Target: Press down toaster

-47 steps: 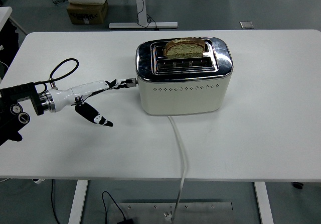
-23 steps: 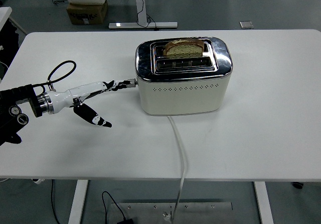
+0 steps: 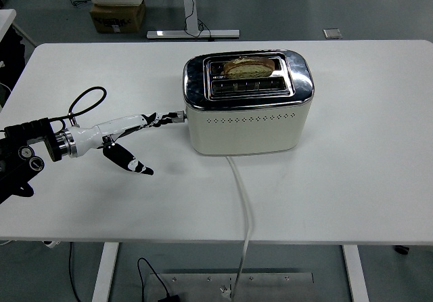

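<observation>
A cream toaster (image 3: 247, 104) with a chrome top stands on the white table (image 3: 365, 180), slightly toward the far side of its middle. A slice of bread (image 3: 249, 67) sits low in the toaster's rear slot, with only its top crust showing above the slot; the front slot holds nothing visible. A small lever (image 3: 177, 116) projects from the toaster's left end, about halfway down that end wall.

The left hand (image 3: 128, 139) reaches toward the toaster from the left. Its long fingers (image 3: 159, 120) are extended together, and their tips meet the lever; whether they lie on top of it or against its side cannot be told. The thumb (image 3: 128, 160) hangs apart, pointing down and toward the near edge, close above the table. The hand grips nothing. A black cable loop (image 3: 86, 99) arches over the forearm to the left of the toaster.

A white cord (image 3: 242, 193) runs from the toaster's near wall across the table and drops over the near edge. A cardboard box (image 3: 118, 15) sits on the floor beyond the toaster's far left.
</observation>
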Controlling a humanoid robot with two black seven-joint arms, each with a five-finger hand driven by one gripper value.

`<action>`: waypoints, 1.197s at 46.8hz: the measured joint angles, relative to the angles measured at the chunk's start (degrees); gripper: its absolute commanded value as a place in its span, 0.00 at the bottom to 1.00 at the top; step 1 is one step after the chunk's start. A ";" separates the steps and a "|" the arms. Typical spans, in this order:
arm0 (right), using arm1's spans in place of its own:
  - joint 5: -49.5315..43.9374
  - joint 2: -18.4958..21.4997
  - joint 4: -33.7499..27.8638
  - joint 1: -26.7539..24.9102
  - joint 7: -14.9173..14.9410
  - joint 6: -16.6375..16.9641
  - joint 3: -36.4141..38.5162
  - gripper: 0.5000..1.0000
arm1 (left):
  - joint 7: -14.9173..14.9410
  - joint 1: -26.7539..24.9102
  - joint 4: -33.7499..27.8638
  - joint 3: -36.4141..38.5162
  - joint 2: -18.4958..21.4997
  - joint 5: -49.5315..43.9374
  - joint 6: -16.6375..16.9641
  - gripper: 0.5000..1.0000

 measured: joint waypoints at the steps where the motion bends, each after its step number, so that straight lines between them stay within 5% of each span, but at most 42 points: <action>1: 0.00 0.00 0.00 0.00 0.00 0.00 0.00 1.00 | 0.00 0.00 0.16 0.02 -0.09 0.00 0.00 1.00; 56: 0.00 0.00 0.00 0.00 -0.01 0.00 0.00 1.00 | 0.02 1.02 1.63 0.82 -1.18 0.00 1.24 1.00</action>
